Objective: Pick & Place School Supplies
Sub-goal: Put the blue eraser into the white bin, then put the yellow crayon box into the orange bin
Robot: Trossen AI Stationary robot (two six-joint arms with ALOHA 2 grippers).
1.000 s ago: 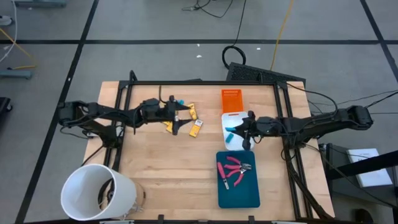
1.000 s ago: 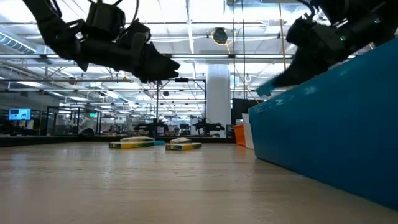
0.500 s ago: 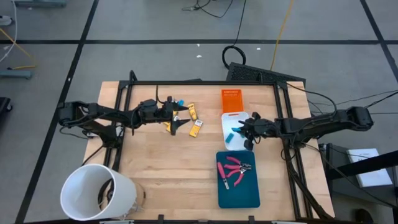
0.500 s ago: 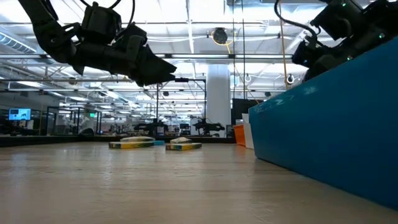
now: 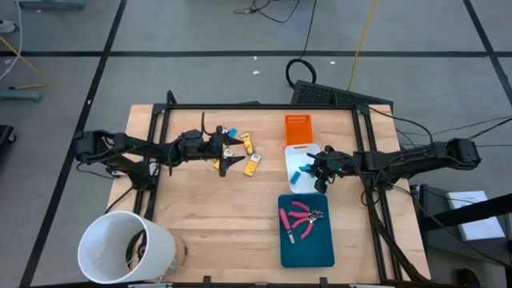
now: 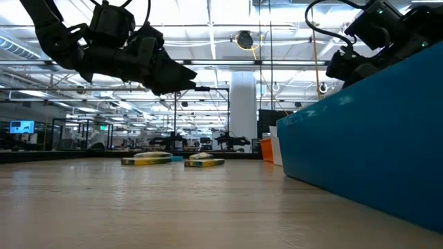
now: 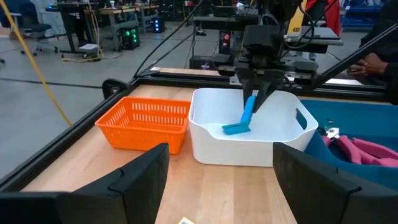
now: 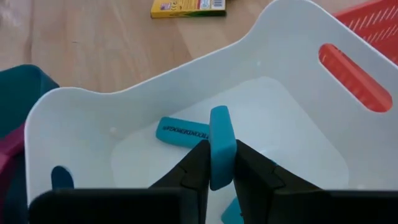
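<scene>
My right gripper (image 5: 315, 170) hangs over the white tray (image 5: 293, 154), shut on a stubby light-blue piece (image 8: 222, 146). Another light-blue piece (image 8: 183, 132) lies flat on the tray floor. My left gripper (image 5: 230, 156) is open above the table's far left part, over little yellow-orange pieces (image 5: 252, 164) lying flat on the wood, and touches nothing. A small blue piece (image 5: 230, 130) lies beside them. Pink-handled scissor-like tools (image 5: 302, 218) rest in the teal tray (image 5: 308, 248). My right gripper pinches the light-blue piece between its two fingers, which come from above and point down into the white tray. The fingers are on its upper end (image 7: 251, 102). The piece hangs tilted below them, its lower end (image 7: 246, 124) near the piece lying on the tray floor; whether they touch I cannot tell.
An orange basket (image 5: 296, 129) stands at the far edge beside the white tray. A big white bucket (image 5: 124, 248) sits off the table's near left corner. Bare wood (image 5: 216, 216) lies between the trays and the bucket. A yellow box (image 8: 186, 7) lies outside the tray.
My right gripper has come down and drawn a little toward the table's right edge over the white tray, staying shut on the light-blue piece.
</scene>
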